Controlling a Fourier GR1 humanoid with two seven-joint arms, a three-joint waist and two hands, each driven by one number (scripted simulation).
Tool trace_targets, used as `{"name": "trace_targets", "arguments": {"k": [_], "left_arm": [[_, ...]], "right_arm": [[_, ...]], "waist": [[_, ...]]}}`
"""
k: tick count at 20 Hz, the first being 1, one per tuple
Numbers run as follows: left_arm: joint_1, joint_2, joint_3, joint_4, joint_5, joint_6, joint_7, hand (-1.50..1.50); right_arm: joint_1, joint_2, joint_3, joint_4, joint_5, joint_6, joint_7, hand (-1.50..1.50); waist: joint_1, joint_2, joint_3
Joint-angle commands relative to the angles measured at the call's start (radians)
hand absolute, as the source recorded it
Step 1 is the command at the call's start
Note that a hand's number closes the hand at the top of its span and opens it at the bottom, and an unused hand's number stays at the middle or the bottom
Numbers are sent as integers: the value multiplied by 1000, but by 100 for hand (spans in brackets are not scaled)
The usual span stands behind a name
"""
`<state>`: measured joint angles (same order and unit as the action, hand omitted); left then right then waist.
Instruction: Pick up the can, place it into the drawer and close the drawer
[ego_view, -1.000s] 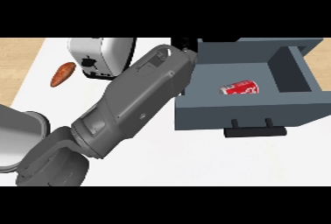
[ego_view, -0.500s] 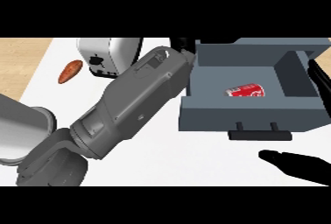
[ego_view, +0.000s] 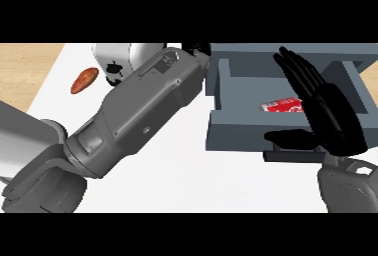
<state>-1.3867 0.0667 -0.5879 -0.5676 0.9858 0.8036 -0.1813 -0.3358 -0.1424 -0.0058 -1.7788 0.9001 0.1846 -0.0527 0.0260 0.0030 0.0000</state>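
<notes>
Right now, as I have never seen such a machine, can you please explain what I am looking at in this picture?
This is a view from a humanoid robot's head, looking steeply down at a white kitchen counter. The large grey shape is its left forearm, reaching away from the camera; its hand is hidden. The black right hand, fingers straight, is over the open grey drawer and holds nothing. Inside the drawer lies a red can, partly behind the hand. To the left are a white toaster and a small orange-brown food item.
</notes>
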Motion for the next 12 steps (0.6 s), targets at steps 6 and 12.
{"name": "trace_targets", "arguments": {"k": [6, 12], "left_arm": [[60, 119, -1, -147, -43, 27, 88, -150], [144, 171, -1, -224, -82, 7, 108, -150]], "right_arm": [[-138, -10, 73, 396, 240, -195, -40, -150], [-318, 31, 37, 704, 305, -314, -12, -150]], "waist": [[19, -5, 0], [12, 1, 0]]}}
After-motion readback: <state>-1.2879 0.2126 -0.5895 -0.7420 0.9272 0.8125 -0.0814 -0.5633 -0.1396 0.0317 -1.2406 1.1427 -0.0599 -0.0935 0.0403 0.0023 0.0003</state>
